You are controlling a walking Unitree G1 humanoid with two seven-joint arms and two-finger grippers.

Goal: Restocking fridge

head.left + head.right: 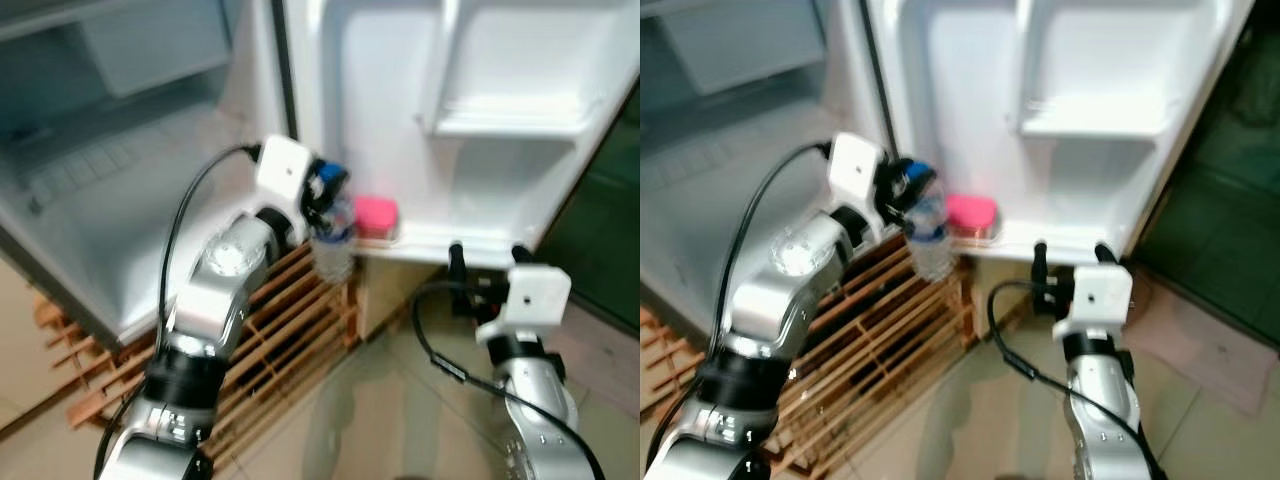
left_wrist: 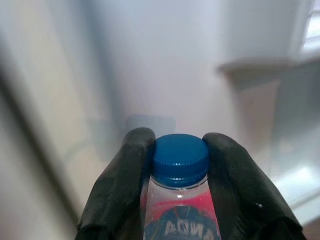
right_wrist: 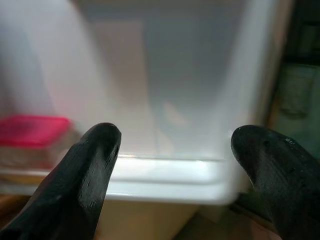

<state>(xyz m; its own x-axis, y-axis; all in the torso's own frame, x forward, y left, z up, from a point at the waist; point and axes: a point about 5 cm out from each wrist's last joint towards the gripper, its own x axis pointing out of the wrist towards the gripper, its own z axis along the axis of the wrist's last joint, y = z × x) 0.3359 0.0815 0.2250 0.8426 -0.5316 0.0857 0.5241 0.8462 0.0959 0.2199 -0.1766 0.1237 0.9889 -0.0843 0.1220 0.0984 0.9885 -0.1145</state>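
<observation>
Home kitchen: open white fridge [image 1: 470, 120], wooden slatted rack [image 1: 290, 330], tiled floor [image 1: 400, 420].

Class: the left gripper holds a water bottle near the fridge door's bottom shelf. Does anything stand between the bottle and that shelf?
The water bottle, held at its cap by the left gripper, hangs beside the door shelf. A pink-lidded container fills the shelf's near end; the stretch beyond it looks free.

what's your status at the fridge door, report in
Left gripper shut on water bottle at its blue cap, beside door shelf. Right gripper open, below shelf. Pink box already on shelf.
</observation>
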